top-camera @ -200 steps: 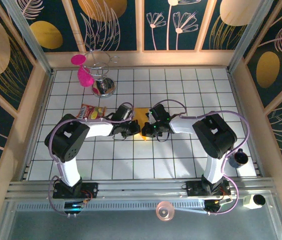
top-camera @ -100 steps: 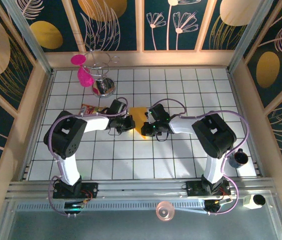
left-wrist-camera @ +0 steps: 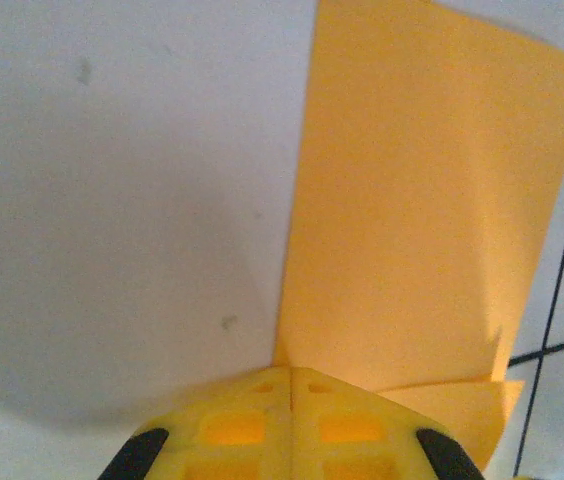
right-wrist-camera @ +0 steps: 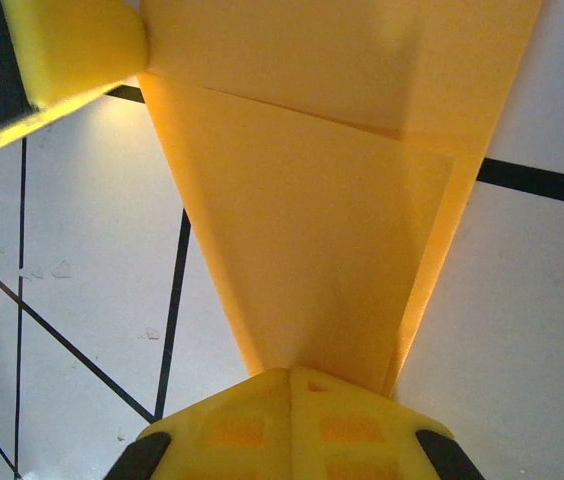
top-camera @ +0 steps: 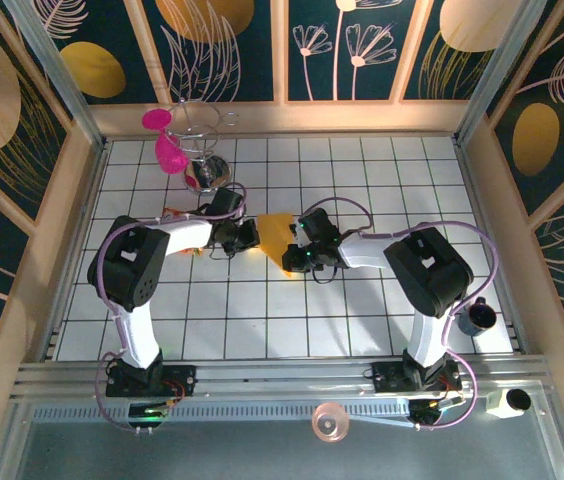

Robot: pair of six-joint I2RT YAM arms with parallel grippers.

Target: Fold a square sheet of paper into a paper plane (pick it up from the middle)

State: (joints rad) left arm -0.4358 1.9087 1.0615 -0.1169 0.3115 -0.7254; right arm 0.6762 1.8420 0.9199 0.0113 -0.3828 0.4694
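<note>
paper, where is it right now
In the top view the paper is near the middle of the table, pinched by the right arm only: the left claw empty at its left edge, the right claw at its near end.

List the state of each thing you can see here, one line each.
paper, folded, pinched at one end
left claw, shut, empty
right claw, shut on paper
mug, upright, untouched

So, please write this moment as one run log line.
left gripper: shut, empty | right gripper: shut on paper | paper: partly folded, held by right gripper only
</note>
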